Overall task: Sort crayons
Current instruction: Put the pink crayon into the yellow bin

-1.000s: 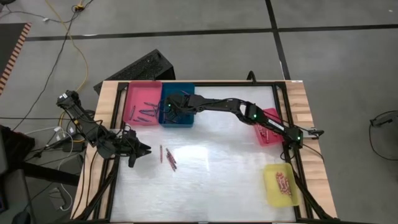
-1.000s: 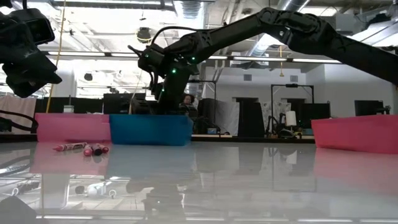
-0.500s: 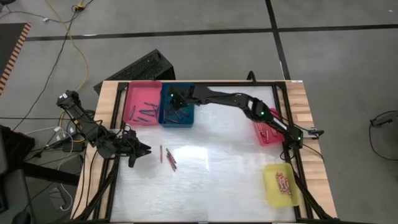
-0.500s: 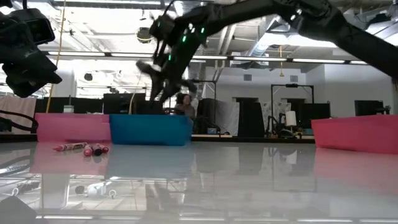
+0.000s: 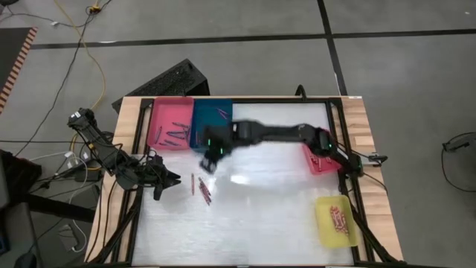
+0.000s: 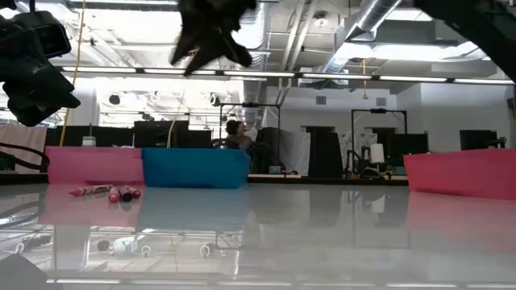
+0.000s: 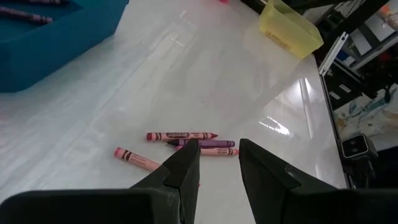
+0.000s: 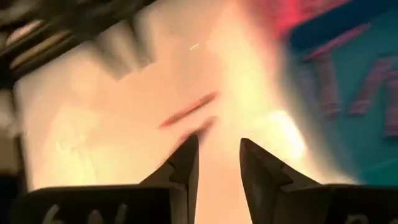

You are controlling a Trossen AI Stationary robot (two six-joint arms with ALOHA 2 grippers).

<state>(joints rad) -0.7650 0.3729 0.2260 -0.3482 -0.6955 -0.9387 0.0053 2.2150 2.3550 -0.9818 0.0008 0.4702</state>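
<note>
- While I am bringing the right gripper (image 5: 207,162) over the loose crayons (image 5: 201,188), which are lying at seven o'clock of the blue tray (image 5: 212,128) on the counter (image 5: 275,208), I am keeping its fingers (image 8: 186,163) parted and empty.
- I am aiming to straddle one crayon only.
- The left gripper (image 5: 172,179) is waiting at nine o'clock of them, fingers narrowly apart.

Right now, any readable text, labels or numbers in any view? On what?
None reads clearly.
Loose crayons on the white table: printed wrappers, lettering too small.
Crayons in the yellow tray: too small.
Pink tray, blue tray, red tray: no markings visible.
</note>
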